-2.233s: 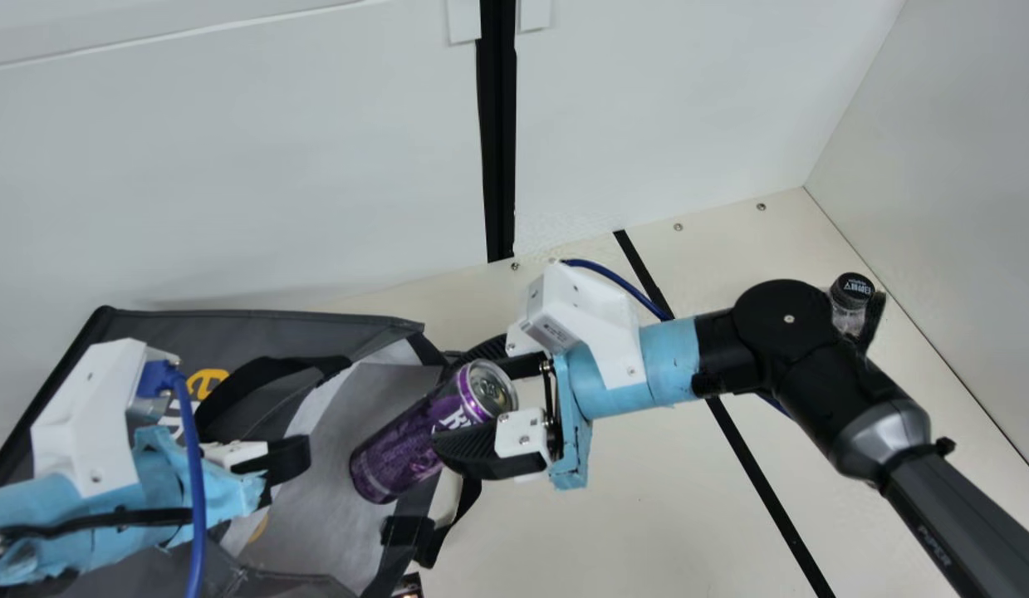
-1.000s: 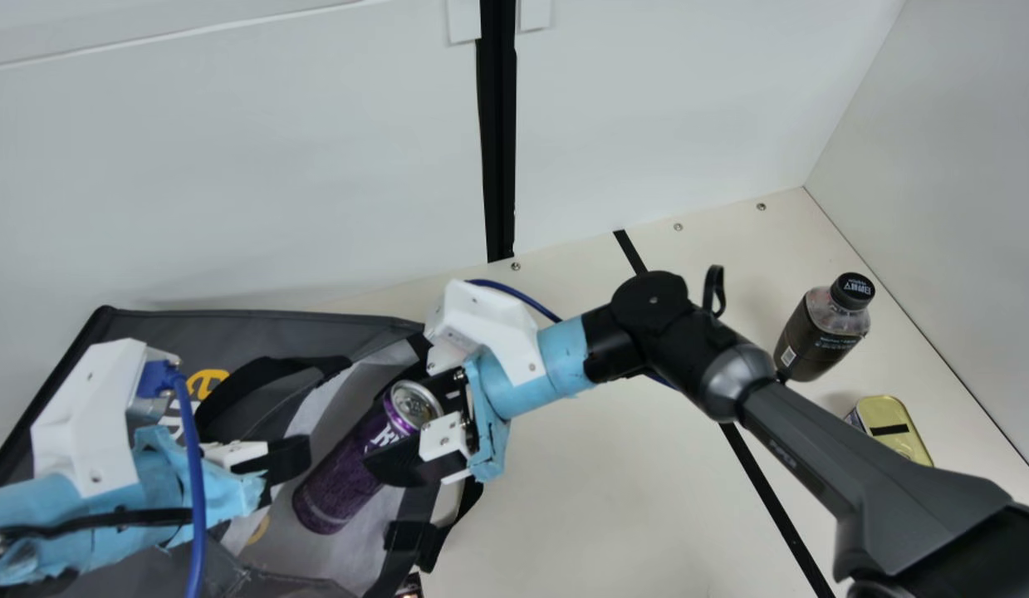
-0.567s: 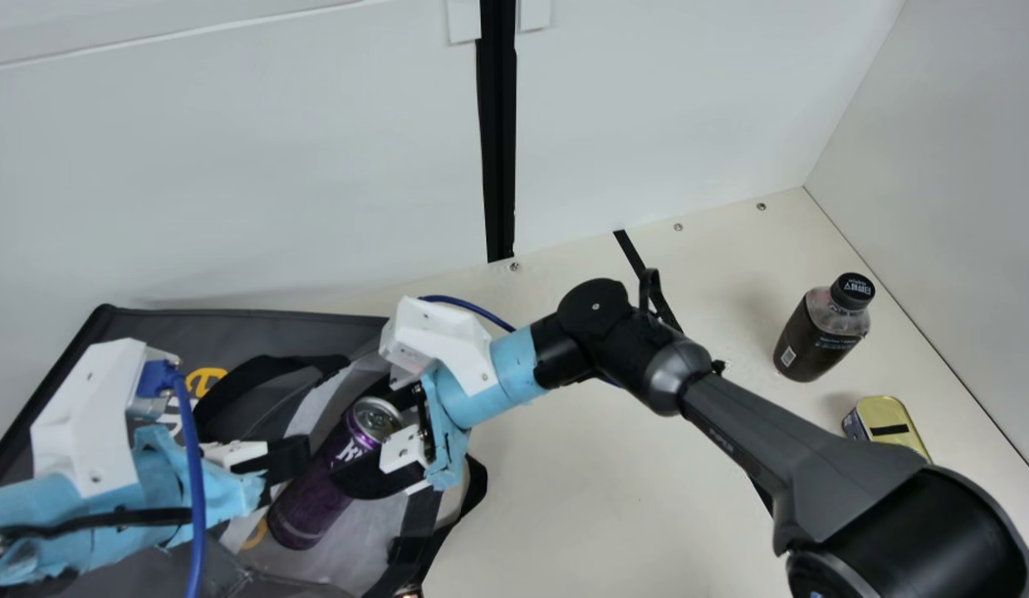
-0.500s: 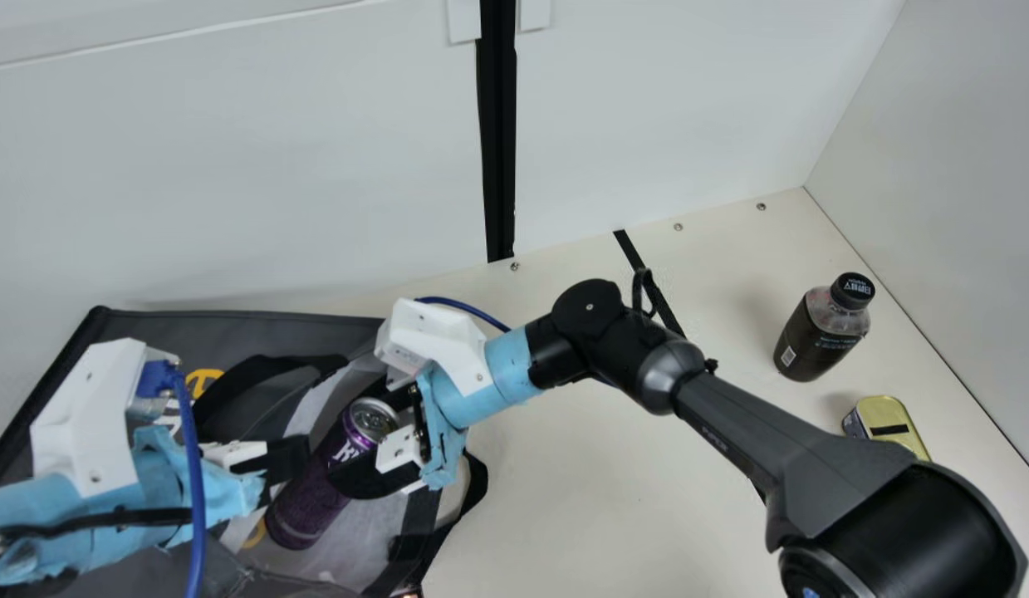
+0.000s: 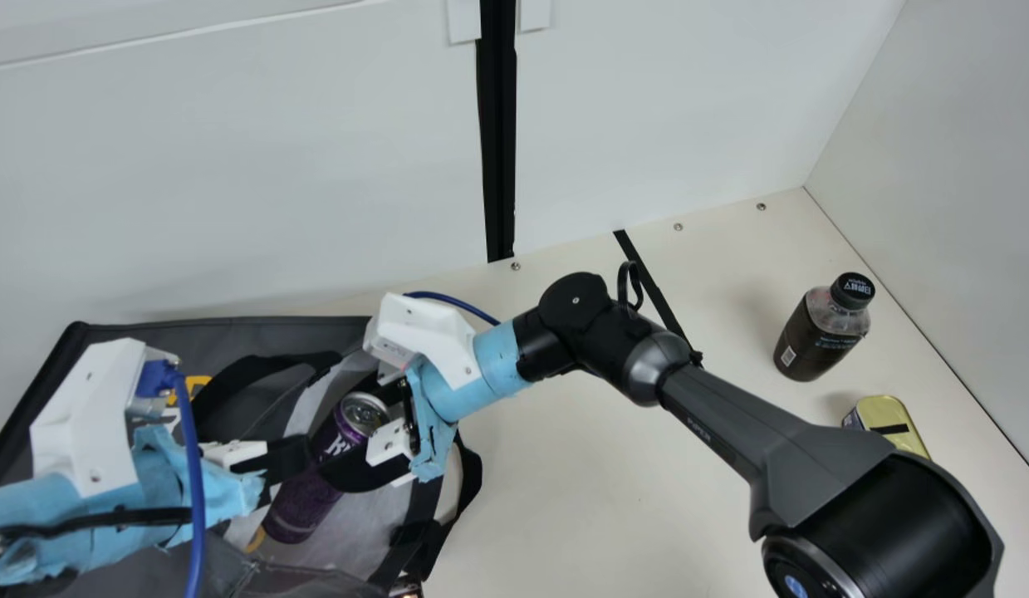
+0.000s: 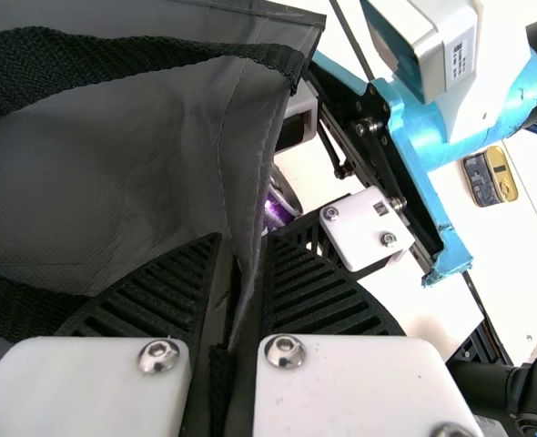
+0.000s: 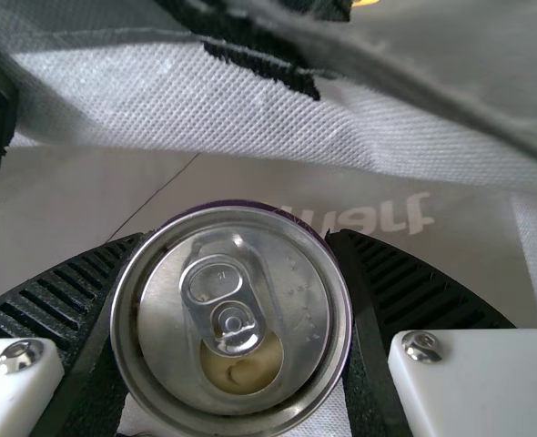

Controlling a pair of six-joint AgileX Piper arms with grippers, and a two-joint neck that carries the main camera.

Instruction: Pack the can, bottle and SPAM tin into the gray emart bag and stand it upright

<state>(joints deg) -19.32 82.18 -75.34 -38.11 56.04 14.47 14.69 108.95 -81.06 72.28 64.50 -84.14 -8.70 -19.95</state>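
At the lower left of the main view, my left gripper (image 5: 291,458) is over the gray bag (image 5: 273,330). The left wrist view has this gripper (image 6: 241,250) shut on the edge of the bag (image 6: 141,164). My right gripper (image 5: 338,436) holds the purple can (image 5: 302,505), tilted with its lower end within the bag's opening. In the right wrist view the gripper (image 7: 241,238) has its fingers on both sides of the can (image 7: 227,314), whose lid faces the camera. The dark bottle (image 5: 820,334) stands at the right, with the SPAM tin (image 5: 892,419) nearer the front.
A black strap (image 5: 472,473) of the bag lies on the cream table (image 5: 580,498) at its right side. My right arm crosses the table's middle, its lower part close to the tin. White walls rise behind and at the right.
My right gripper has carried the can left and down into the bag's opening. The bag's back edge has shifted slightly toward the front left. My left arm has kept still.
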